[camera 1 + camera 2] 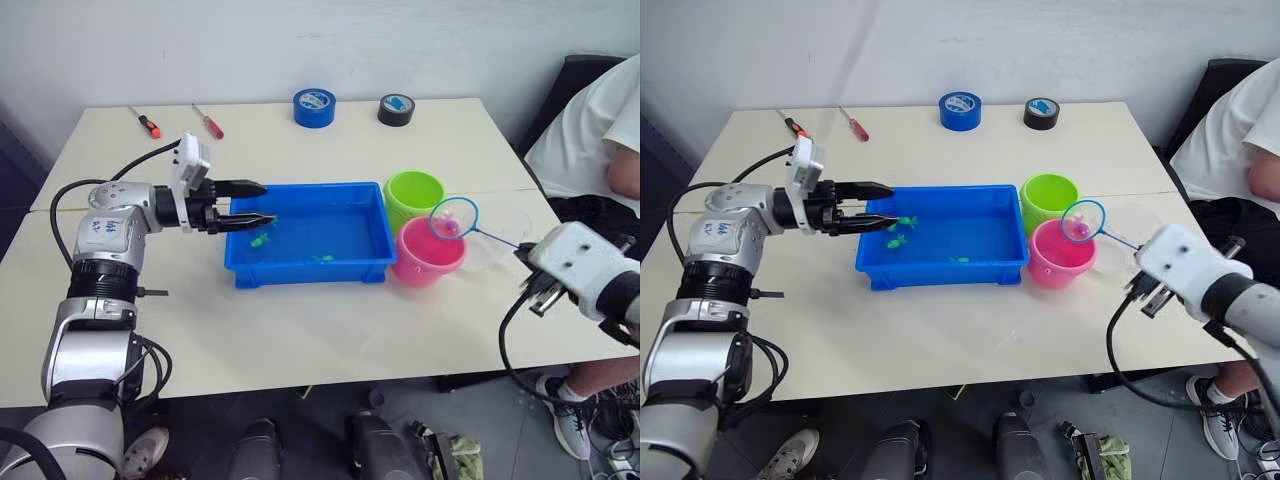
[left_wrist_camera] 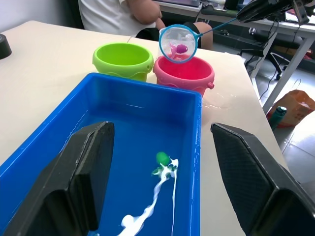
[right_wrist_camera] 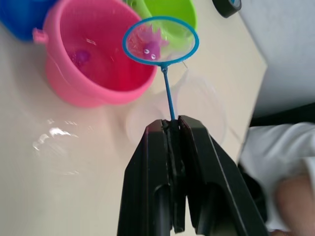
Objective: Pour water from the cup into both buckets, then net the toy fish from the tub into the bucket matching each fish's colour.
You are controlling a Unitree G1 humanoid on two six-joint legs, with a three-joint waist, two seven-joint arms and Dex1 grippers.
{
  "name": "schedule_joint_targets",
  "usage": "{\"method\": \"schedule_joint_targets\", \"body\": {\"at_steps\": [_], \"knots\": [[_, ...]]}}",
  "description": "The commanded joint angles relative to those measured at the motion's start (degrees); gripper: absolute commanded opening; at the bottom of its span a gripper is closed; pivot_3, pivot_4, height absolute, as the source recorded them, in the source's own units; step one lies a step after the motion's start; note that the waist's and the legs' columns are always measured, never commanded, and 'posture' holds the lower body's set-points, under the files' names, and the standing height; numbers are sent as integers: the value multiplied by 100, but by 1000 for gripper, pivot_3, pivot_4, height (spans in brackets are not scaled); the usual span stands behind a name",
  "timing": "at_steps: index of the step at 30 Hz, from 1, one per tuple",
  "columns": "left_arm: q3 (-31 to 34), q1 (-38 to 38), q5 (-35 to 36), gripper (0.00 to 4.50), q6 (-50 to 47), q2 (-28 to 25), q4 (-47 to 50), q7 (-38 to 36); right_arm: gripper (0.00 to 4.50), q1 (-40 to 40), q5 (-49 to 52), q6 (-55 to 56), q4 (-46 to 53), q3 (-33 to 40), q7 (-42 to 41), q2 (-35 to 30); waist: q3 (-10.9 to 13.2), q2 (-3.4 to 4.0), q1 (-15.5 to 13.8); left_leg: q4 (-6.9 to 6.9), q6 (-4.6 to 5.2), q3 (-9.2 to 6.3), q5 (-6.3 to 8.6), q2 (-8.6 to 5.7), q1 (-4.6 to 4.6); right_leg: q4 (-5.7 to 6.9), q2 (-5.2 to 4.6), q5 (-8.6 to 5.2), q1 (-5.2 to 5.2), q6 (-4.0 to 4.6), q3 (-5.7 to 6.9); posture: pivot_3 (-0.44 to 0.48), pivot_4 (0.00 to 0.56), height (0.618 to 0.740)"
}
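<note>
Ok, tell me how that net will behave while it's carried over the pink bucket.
The net probably feels very light: thin handle, tiny pink fish inside. Held at the handle's far end by the right gripper, the hoop may wobble. The wet fish could slip out if tilted.

Silver-grey jointed arms, white wrist housings [image 1: 580, 262], looping black cables — ribbed black fingers [image 2: 88, 169] at the jaws.

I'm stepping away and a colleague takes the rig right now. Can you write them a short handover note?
Right gripper: shut on the net handle, hoop over the pink bucket with a pink fish in it.
Left gripper: open, holding nothing, over the left end of the blue tub.
Green bucket behind the pink one; cup beside them.
Done: one pink fish already lies in the pink bucket.
Left: tip the netted fish in; green fish remain in the tub.
</note>
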State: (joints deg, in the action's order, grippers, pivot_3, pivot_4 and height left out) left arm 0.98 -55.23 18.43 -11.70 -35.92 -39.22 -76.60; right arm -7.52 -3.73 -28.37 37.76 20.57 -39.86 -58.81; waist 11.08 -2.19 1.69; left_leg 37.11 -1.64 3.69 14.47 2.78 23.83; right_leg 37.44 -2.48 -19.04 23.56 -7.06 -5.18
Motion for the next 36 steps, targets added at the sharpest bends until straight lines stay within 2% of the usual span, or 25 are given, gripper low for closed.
{"method": "schedule_joint_targets", "body": {"at_steps": [1,8,13,23,28,32,36], "knots": [[48,-172,-45,3455,131,-3,-50,-101,0,-291,-679,878,-49,136,152,-146,0,0,-6,2,0,0,0,0,3,-1,0,1,0,-2,0,0,150,734],[68,-217,-94,3455,194,29,-155,-169,0,-871,-2157,2122,-289,260,768,-95,0,0,-9,8,0,-1,0,-1,4,-2,1,5,-2,-9,-1,0,150,734],[58,-251,-123,3455,226,53,-226,-187,0,-974,-2887,2719,-438,348,1204,39,0,0,-5,9,-1,-1,-1,-2,4,-1,0,5,-2,-9,-1,0,150,734],[82,-262,-167,3455,262,88,-267,-223,0,-902,-3162,3237,-388,480,1328,528,0,0,-5,11,-3,-1,-2,-2,1,3,2,5,-5,-9,-1,0,150,734],[324,-279,-149,3455,266,-160,-495,-10,0,375,-2217,2452,-125,220,828,751,1,-2,51,9,-4,8,-3,-2,-22,16,2,5,-16,-9,-10,0,150,734],[527,-106,-197,3455,322,-621,-644,172,0,1941,-1375,1138,-105,-697,254,1169,3,-6,148,-1,-11,4,-7,6,-43,26,10,4,-23,-7,-9,0,150,734],[712,126,-184,3455,335,-976,-597,323,0,2903,-834,-157,-248,-1530,-238,1635,3,-3,148,-4,-13,2,-8,9,-44,37,8,-1,-22,2,-6,0,150,734]]}}
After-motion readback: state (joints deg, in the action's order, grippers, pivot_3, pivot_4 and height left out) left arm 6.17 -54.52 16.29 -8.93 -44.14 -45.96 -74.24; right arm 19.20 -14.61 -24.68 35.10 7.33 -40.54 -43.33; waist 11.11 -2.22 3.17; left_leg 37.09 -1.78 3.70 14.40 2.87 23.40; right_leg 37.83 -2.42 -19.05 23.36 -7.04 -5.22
